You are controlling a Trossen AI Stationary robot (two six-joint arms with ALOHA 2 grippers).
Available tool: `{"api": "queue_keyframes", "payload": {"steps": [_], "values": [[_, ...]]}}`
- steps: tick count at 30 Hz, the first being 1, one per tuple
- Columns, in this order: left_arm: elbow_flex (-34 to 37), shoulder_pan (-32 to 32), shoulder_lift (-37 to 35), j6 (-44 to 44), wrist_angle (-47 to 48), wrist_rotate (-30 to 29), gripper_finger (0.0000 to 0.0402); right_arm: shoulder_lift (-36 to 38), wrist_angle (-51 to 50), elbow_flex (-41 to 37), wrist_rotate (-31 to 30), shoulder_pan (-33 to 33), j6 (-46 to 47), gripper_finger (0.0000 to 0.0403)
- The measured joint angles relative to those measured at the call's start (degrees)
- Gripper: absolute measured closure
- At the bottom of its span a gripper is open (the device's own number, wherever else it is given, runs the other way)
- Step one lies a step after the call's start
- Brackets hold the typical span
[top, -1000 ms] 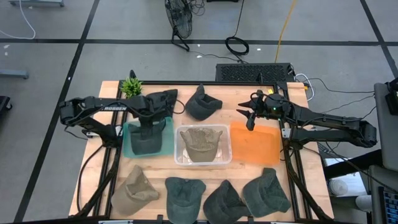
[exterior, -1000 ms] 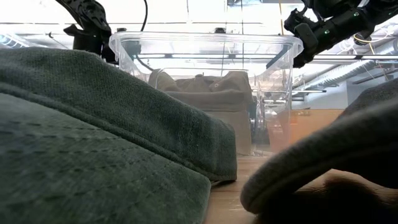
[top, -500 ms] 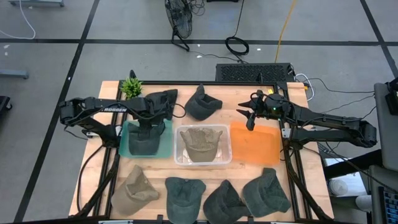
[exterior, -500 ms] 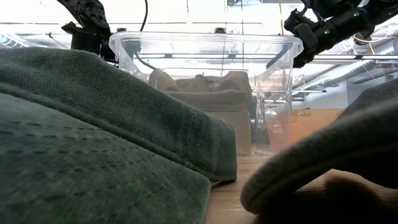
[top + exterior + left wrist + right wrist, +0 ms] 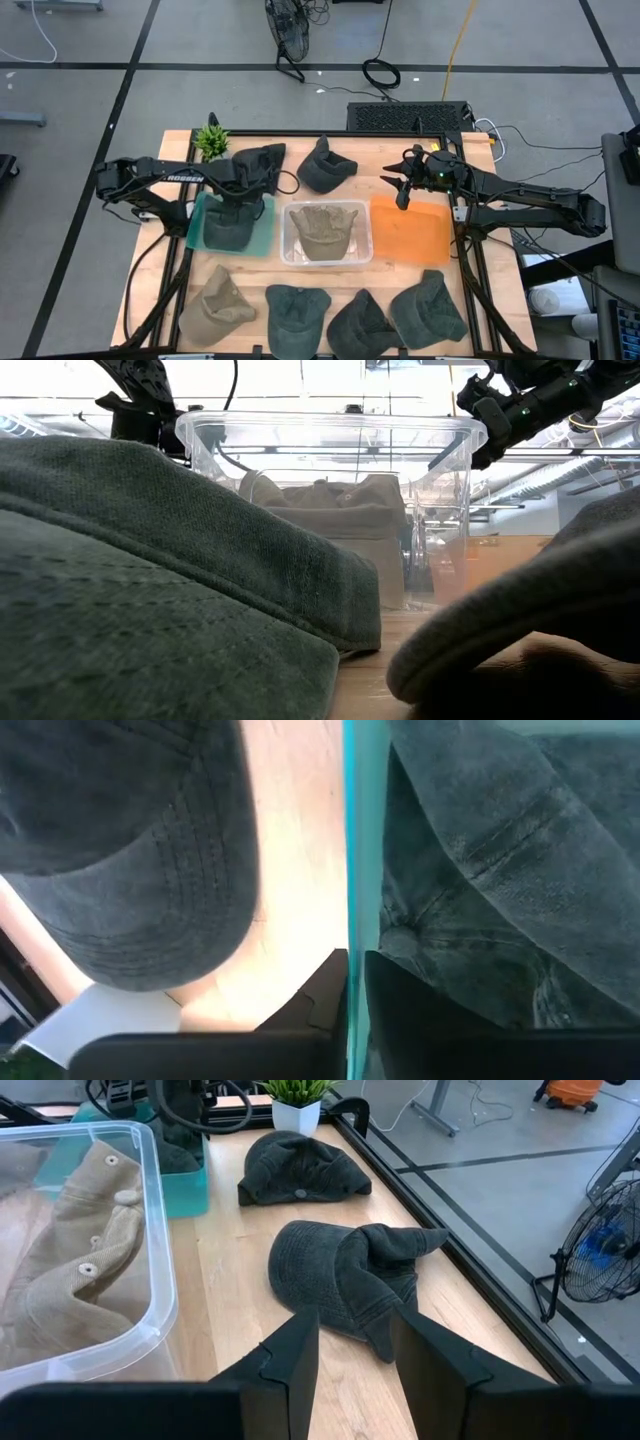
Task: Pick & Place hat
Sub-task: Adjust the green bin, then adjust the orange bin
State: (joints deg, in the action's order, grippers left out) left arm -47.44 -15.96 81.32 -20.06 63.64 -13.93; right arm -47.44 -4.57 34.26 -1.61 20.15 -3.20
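From above, the left gripper (image 5: 240, 197) reaches down over the teal bin's (image 5: 262, 240) far rim, above a dark hat (image 5: 228, 226) inside. Its wrist view shows more — one finger outside the thin teal wall, another inside against stitched denim-like cloth — and the jaws are nearly closed. Right of that bin, the clear tub (image 5: 290, 250) holds a tan corduroy hat (image 5: 325, 229). Farther right, the right gripper (image 5: 402, 188) hovers open just beyond the orange bin's far edge, arm stretched out.
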Motion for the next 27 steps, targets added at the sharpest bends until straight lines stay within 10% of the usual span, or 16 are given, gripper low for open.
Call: {"api": "queue_keyframes", "payload": {"steps": [27], "values": [[-19.8, 2.7, 0.0, 13.1, 16.9, -6.1, 0.0249, 0.0, 0.0, 0.0, 0.1, 0.0, 1.6, 0.0287]]}}
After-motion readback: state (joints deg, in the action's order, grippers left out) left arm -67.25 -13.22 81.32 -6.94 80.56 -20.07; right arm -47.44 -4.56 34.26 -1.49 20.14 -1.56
